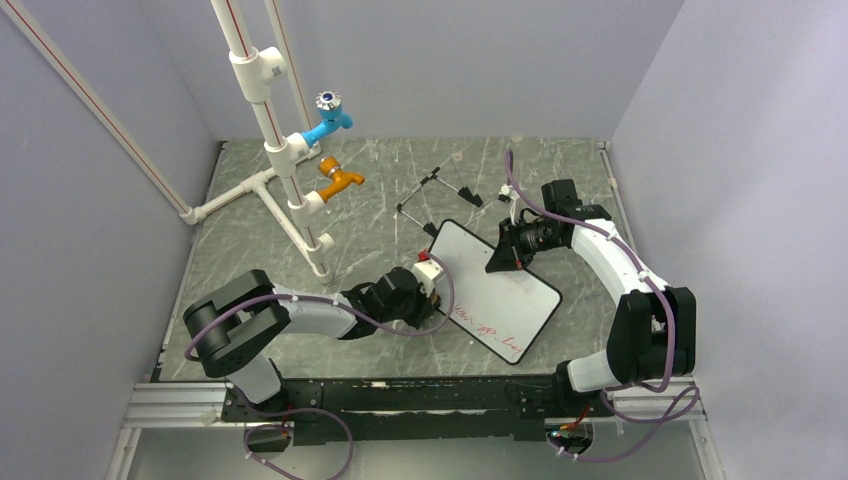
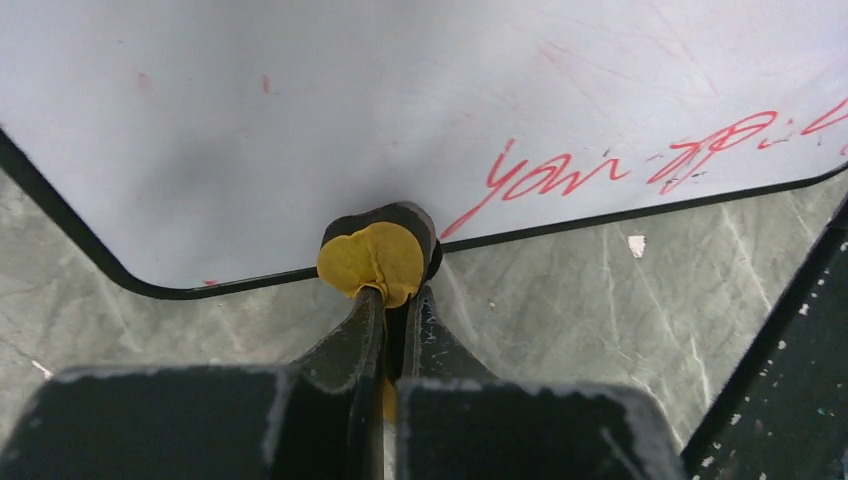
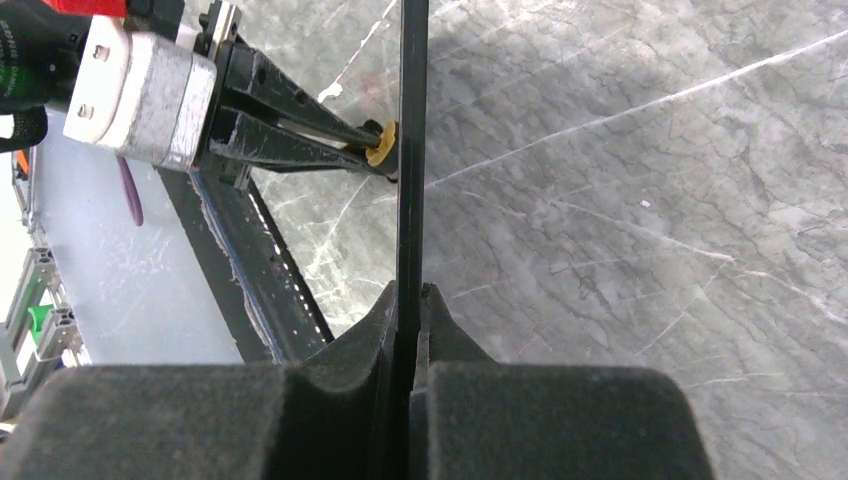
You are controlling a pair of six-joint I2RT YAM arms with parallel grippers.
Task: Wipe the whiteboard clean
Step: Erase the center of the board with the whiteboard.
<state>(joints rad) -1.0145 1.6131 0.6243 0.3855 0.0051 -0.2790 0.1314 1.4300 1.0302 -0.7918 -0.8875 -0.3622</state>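
Slanting whiteboard (image 1: 495, 295): long axis far left to near right.

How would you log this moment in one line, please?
left tool shut on eraser at whiteboard edge | right tool clamps whiteboard | red writing present

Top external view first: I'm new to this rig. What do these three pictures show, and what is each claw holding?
The top view looks down from above and behind two robot arms bolted at the table's near edge. The other two pictures come from cameras on the wrists, so each shows its own fingers. The right gripper is shut on the whiteboard's edge. The left gripper is shut on a small yellow-and-black eraser, which sits at the board's frame beside red writing not yet wiped. Also on the table are a white pipe stand with two taps and a black wire easel.
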